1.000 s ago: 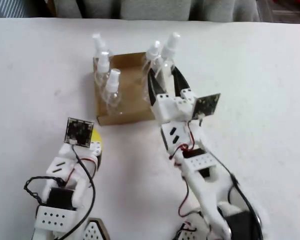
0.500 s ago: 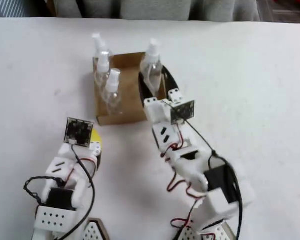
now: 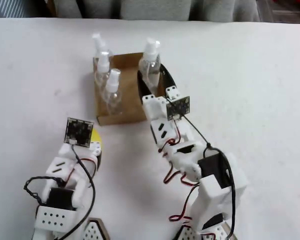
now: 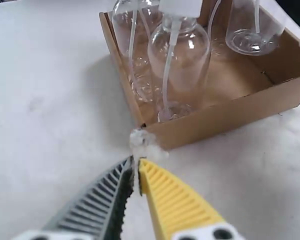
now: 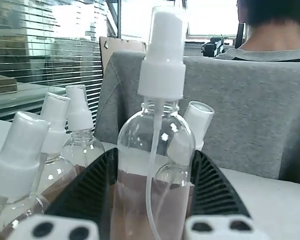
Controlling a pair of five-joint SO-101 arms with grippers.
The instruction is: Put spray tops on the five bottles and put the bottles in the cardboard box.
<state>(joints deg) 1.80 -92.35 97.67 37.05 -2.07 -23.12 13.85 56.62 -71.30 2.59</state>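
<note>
The open cardboard box (image 3: 126,112) sits mid-table. Three clear bottles with white spray tops stand along its left side (image 3: 111,92). My right gripper (image 3: 154,80) is shut on another capped spray bottle (image 3: 150,64), held upright over the box's right part; whether it rests on the box floor I cannot tell. In the right wrist view this bottle (image 5: 155,145) sits between the black fingers (image 5: 90,190), with one more capped bottle (image 5: 190,130) just behind it. My left gripper (image 4: 136,162) is shut on nothing, tips near the box's front left corner (image 4: 145,131).
The left arm (image 3: 65,170) rests at the front left of the white table (image 3: 250,75). A small clear scrap (image 4: 140,139) lies at the box's near corner. A grey chair back and a person stand beyond the far edge.
The right arm has swung left with its bottle, from the box's right wall to over the box's right part. The left arm has stayed still.
</note>
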